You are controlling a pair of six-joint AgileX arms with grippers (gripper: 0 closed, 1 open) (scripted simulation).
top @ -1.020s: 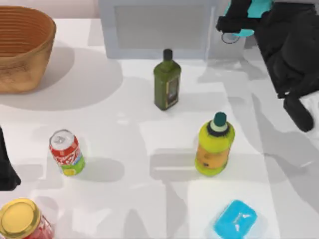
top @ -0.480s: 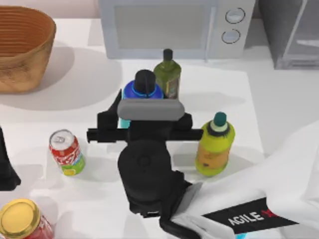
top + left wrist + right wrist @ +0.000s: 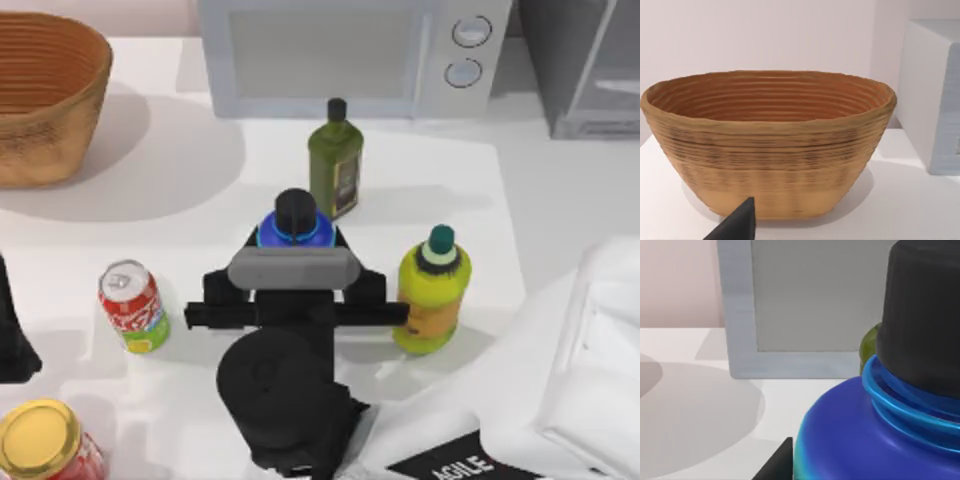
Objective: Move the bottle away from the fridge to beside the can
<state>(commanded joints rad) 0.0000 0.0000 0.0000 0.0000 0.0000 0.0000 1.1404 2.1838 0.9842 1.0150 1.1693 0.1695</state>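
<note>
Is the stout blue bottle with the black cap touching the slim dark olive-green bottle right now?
Apart. In the top view, white table shows between the blue bottle, carried by the right gripper, and the olive-green bottle nearer the microwave.

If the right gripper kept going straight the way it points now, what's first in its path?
Carrying the bottle, the right gripper points toward the olive-green bottle; that would likely be met first, the microwave behind it. Depth is uncertain.

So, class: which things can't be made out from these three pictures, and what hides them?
- Bottle lower body, top view: under the right gripper.
- Whether the bottle touches the table: hidden.
- Fridge: cut by the frame edge.
- Red jar: cut at the corner.
- Can lettering: too small.
</note>
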